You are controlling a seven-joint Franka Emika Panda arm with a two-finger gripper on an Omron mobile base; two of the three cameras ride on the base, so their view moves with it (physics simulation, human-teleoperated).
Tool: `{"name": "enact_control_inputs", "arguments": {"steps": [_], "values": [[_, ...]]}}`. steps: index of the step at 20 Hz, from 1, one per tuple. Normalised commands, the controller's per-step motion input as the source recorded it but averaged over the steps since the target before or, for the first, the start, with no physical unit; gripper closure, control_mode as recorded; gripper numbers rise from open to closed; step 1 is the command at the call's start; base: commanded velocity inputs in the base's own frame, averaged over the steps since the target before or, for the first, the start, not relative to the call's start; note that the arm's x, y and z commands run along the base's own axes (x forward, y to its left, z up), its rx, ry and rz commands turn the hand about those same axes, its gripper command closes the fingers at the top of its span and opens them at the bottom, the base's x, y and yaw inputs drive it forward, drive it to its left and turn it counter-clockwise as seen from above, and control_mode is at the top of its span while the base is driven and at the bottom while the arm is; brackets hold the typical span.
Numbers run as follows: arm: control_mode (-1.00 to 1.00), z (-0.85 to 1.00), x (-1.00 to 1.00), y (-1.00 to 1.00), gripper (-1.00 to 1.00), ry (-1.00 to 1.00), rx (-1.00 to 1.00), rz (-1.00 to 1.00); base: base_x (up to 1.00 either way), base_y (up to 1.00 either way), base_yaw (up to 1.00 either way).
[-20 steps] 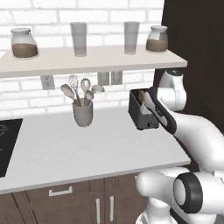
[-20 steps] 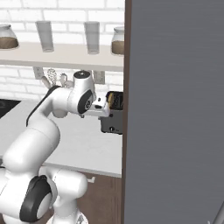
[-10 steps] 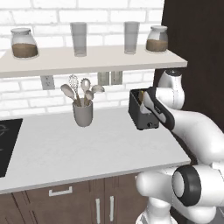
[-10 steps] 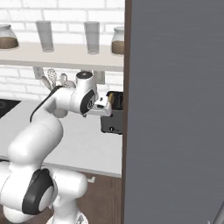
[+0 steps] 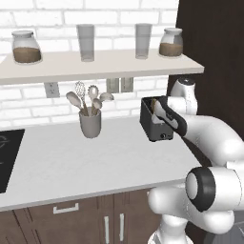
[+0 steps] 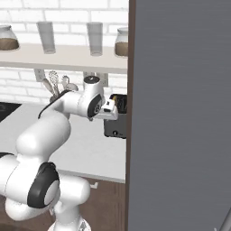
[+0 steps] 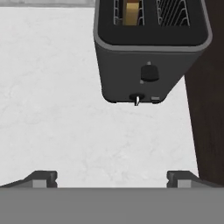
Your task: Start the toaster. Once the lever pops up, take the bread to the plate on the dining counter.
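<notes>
Matt black toaster [image 7: 148,48] with wire-lined slots on a smooth, faintly marbled white counter [image 7: 57,109], beside dark wood panelling [image 7: 210,109].

Black toaster [image 7: 148,57], tan-brown bread [image 7: 131,12], white speckled counter [image 7: 52,96], grey utensil cup [image 5: 90,124].

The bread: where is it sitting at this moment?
The bread stands in the left slot of the toaster in the hand view, on the white counter beside the dark cabinet wall.
</notes>
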Motion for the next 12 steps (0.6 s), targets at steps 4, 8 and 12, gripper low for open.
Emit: {"name": "enact_control_inputs", "arguments": {"steps": [4,8,12], "values": [[-1.00,-0.12,0.42,0.00,-1.00,0.00,0.00,0.00,0.00,0.00,0.00],[-1.00,-0.14,0.41,0.00,-1.00,0.00,0.00,0.00,0.00,0.00,0.00],[-1.00,-0.18,0.28,-0.01,-1.00,0.00,0.00,0.00,0.00,0.00,0.00]]}}
